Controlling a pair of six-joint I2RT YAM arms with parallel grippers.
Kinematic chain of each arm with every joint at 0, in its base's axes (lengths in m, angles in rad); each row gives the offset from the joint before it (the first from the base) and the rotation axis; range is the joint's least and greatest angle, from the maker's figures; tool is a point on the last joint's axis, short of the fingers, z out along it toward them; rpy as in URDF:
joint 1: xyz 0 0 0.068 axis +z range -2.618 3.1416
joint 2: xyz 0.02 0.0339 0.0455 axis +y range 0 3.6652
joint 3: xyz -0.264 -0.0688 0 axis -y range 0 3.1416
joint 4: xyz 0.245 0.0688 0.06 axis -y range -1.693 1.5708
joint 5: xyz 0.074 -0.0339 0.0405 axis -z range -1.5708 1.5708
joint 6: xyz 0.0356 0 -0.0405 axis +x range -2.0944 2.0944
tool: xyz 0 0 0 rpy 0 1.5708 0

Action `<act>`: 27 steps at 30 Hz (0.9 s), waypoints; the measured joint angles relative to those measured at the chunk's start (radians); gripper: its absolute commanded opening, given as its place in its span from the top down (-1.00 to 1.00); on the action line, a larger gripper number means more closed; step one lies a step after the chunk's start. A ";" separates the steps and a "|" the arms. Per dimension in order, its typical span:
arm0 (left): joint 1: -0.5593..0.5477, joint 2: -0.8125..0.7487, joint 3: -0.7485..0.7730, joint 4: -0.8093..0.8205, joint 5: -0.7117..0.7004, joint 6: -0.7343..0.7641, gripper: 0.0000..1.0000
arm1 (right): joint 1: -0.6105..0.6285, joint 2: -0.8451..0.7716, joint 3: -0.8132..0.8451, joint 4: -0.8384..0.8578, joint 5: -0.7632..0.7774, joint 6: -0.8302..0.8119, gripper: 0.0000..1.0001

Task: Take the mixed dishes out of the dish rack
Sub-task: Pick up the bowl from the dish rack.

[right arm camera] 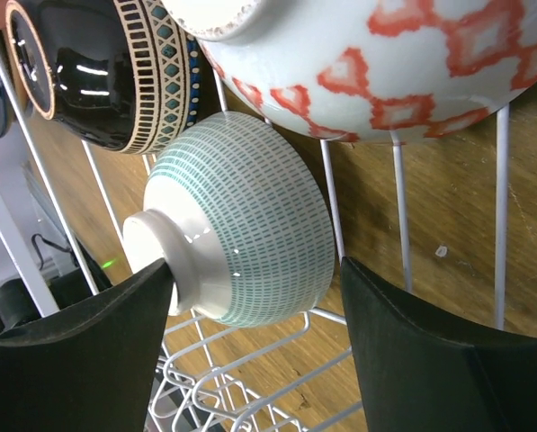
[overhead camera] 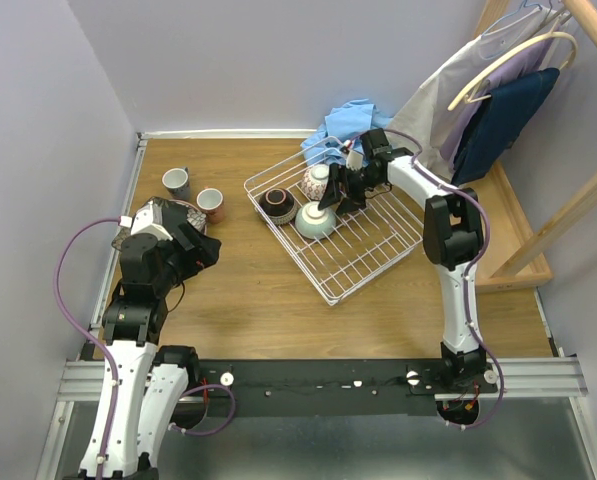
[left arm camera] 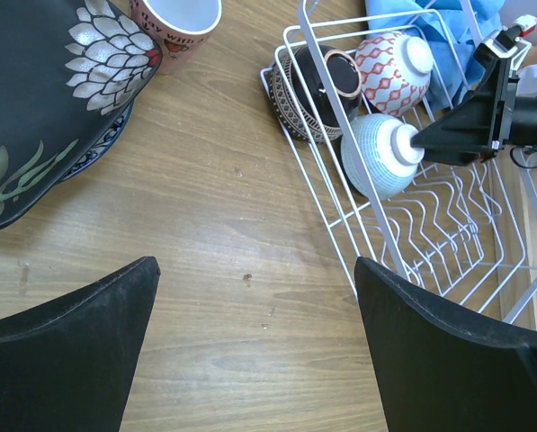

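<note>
A: Wood table [overhead camera: 248, 290] nearest. What's the left gripper [left arm camera: 255, 270] doing?
B: Jaws spread wide, holding nothing, beside the black square plate [left arm camera: 43, 99].
A: And farther off?
B: The right gripper [right arm camera: 255, 263] straddles the pale green bowl [left arm camera: 376, 157] lying in the dish rack [overhead camera: 368, 255] next to the brown bowl [left arm camera: 308, 90]. One finger touches its foot. The bowl is not clamped.

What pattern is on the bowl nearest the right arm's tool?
The pale green bowl has rows of small teal dashes on white. The right wrist view shows it best.

dish rack [overhead camera: 370, 266]: white coated wire | pale green bowl [right arm camera: 250, 225]: glossy ceramic | table [overhead camera: 258, 290]: matt wood
</note>
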 measured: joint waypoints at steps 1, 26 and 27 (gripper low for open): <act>0.000 0.000 0.000 0.003 0.000 -0.002 -0.96 | -0.002 0.000 0.000 0.001 -0.005 -0.001 -0.59; 0.000 0.023 0.000 0.032 0.025 -0.028 -0.96 | 0.000 0.022 -0.016 0.024 -0.091 -0.001 -0.68; 0.000 0.023 0.000 0.031 0.026 -0.028 -0.96 | 0.000 0.022 -0.020 0.029 -0.093 -0.001 -0.64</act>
